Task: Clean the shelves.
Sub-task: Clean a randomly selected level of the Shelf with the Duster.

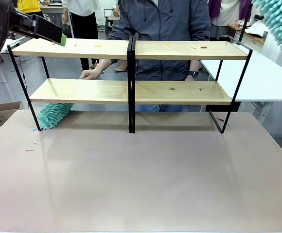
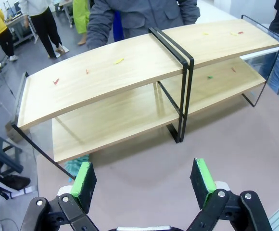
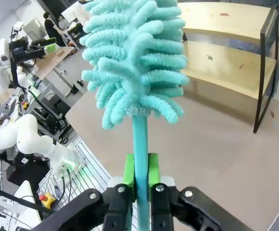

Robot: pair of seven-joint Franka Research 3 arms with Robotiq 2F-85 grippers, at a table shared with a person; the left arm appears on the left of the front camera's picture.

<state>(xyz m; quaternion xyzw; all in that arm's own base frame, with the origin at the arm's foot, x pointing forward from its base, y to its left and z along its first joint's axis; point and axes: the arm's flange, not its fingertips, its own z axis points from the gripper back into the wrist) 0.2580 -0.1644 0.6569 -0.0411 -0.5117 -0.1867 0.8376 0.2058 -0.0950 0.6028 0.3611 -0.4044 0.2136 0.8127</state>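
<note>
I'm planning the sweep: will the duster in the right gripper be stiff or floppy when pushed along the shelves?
Probably floppy: the duster has soft-looking fluffy strands that should squash. Its thin handle, clamped by the right gripper, may flex slightly.

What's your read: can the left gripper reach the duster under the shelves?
Probably yes, awkwardly: left gripper is open up by the top board; the duster lies under the lower board, beside the frame leg.

Teal duster [image 3: 134,62] upright in the right tool [image 3: 140,169], shelves [image 3: 228,67] beyond.
</note>
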